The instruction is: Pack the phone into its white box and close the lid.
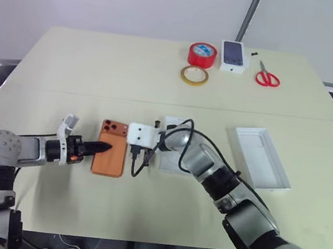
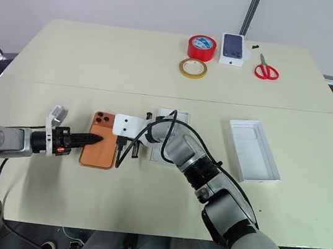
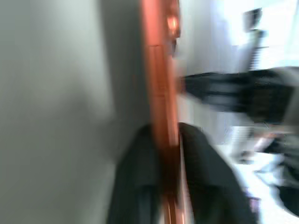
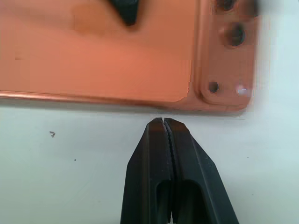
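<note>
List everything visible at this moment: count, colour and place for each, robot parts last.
phone: 1, copper-orange, near left of table, back up
white box: 1, white, right of phone, behind right arm
box tray: 1, white, right side
red tape roll: 1, far edge
yellow tape ring: 1, before red roll
small box with phone picture: 1, far edge
scissors: 1, red-handled, far right
table: 1, cream
left gripper: shut on phone's edge
right gripper: shut, tips at phone's other edge

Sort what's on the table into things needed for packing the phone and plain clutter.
Needed: orange phone, white box, lid.
Clutter: red tape roll, yellow tape ring, scissors, small box with phone picture.
</note>
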